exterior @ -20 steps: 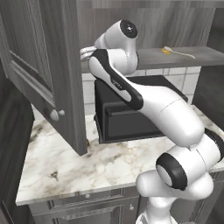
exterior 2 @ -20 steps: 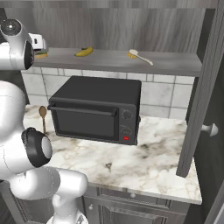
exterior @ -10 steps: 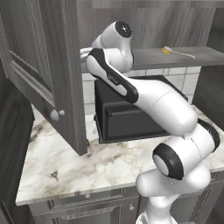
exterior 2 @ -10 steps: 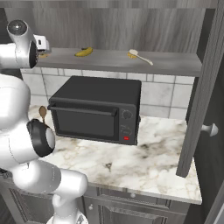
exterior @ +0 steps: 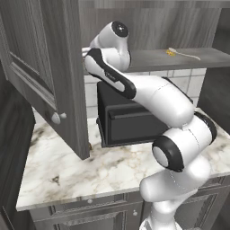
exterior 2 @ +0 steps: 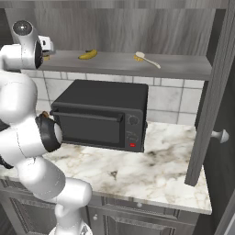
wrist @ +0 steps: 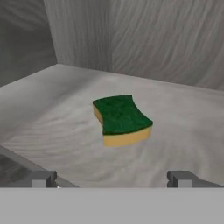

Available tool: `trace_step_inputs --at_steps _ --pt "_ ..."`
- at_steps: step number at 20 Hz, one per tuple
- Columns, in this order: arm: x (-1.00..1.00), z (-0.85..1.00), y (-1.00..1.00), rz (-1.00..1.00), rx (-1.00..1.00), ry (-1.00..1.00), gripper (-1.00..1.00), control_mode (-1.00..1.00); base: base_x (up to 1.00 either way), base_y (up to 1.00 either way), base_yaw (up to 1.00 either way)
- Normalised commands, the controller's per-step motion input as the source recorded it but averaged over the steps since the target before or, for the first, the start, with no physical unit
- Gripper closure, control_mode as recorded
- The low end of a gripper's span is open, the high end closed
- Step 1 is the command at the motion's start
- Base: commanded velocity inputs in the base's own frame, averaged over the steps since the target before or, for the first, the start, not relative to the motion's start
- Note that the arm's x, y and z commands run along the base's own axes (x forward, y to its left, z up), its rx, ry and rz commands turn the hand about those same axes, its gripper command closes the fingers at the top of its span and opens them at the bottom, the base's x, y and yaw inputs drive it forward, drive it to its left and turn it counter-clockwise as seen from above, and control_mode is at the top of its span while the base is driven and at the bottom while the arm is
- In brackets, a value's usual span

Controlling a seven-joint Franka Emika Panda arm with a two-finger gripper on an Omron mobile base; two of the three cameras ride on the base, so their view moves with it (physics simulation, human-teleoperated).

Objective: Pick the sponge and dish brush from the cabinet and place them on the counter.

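Gripper: the gripper (wrist: 111,178) is spread wide and holds nothing; in the hand view its two dark fingertips (wrist: 43,178) rise at the bottom edge, well apart from each other, with the sponge ahead of the gap between them and untouched.
Gripper, hidden parts: in the left base view the arm's own wrist and the open door cover the fingers; in the right base view the hand (exterior 2: 44,45) sits at the left end of the shelf, its tips too small to make out.
Sponge: the sponge (wrist: 121,119) lies flat on the shelf, dark green face up over a yellow layer, with pinched-in long sides; it is turned at an angle to the gripper and stands clear of the back and side walls.
Shelf: the grey shelf (wrist: 183,127) carries the sponge near its left end, inside the cabinet (exterior: 54,76), whose left door hangs open.
Banana: a banana (exterior 2: 87,54) lies on the shelf to the right of the hand.
Dish brush: the dish brush (exterior 2: 147,58) lies on the shelf farther right than the banana, yellow head toward the back, thin white handle pointing right and forward; its bristles are too small to make out.
Microwave: the black microwave (exterior 2: 103,114) stands below the shelf on the worktop.
Worktop: the white marble worktop (exterior 2: 156,172) with brown-grey veins lies under the microwave; the arm's body covers its left part in the right base view.
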Motion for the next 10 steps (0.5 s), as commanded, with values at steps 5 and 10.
trace_step_inputs --at_steps 5,10 --pt "0.33 -0.07 0.14 0.0 -0.01 0.03 -1.0 -1.0 0.0 0.0 0.0" --pt "0.31 -0.1 0.16 0.0 -0.02 0.04 -1.0 -1.0 0.0 0.0 0.0"
